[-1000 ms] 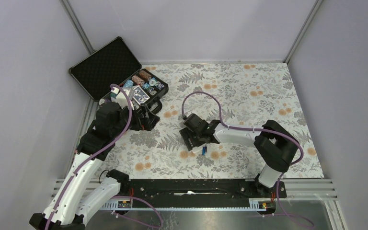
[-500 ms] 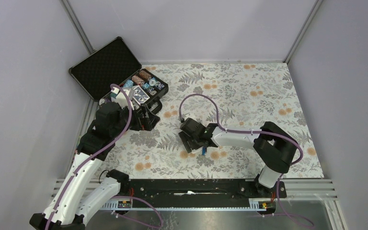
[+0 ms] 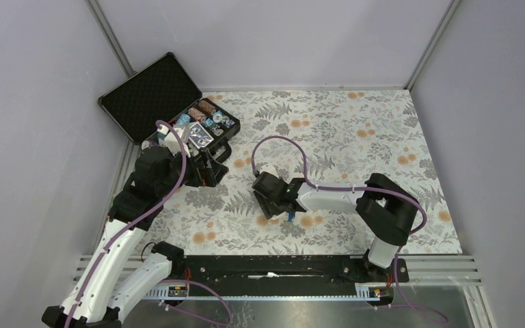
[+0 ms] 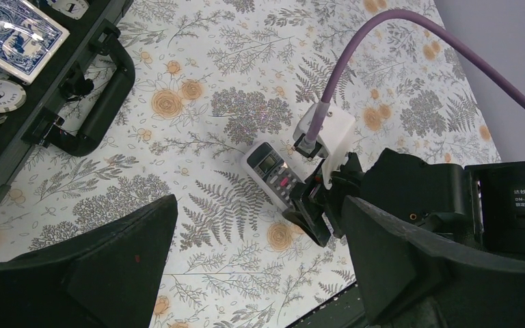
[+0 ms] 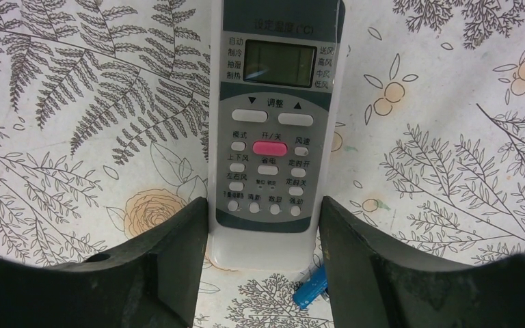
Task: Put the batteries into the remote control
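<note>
The remote control (image 5: 273, 137) lies buttons-up near the middle of the table (image 3: 355, 130). The right gripper (image 5: 263, 220) straddles its button end, hard against both sides; whether it pinches yet, I cannot tell. Held so near the end, the remote could swivel or slip. A finger could also nudge the blue battery (image 5: 312, 290) just beside it and set it rolling. The left gripper (image 4: 260, 205) hangs wide open near the left edge.

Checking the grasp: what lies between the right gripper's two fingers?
The remote control's button end, face up on the cloth, shown in the right wrist view. A blue battery lies at the remote's end, beside one finger.
</note>
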Tool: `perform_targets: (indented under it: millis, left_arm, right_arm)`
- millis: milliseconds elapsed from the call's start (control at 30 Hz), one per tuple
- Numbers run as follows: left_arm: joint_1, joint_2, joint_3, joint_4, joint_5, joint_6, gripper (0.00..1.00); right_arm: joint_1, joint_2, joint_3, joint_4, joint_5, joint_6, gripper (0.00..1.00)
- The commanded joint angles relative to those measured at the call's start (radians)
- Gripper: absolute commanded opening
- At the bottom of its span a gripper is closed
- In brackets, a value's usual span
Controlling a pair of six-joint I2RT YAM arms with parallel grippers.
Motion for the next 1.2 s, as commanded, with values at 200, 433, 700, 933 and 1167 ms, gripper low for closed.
perform_targets:
  millis: [200, 433, 700, 933, 1167]
  left_arm:
    - [0.006, -0.014, -0.006, 0.053, 0.012, -0.002, 0.99]
    - [0.006, -0.005, -0.007, 0.06, 0.024, -0.005, 0.99]
    - [0.006, 0.002, -0.022, 0.094, 0.075, -0.033, 0.99]
    - [0.006, 0.006, -0.069, 0.2, 0.224, -0.115, 0.99]
    - [0.006, -0.001, -0.197, 0.435, 0.348, -0.272, 0.99]
  right_arm:
    - [0.013, -0.056, 0.017, -0.029, 0.038, 0.008, 0.03]
    - [0.013, -0.157, -0.022, -0.023, 0.055, 0.004, 0.0]
    - [0.012, -0.302, -0.069, -0.002, 0.037, -0.016, 0.0]
    - [-0.036, -0.432, -0.107, 0.013, -0.072, -0.038, 0.0]
    - [-0.146, -0.566, -0.168, 0.084, -0.355, -0.02, 0.0]
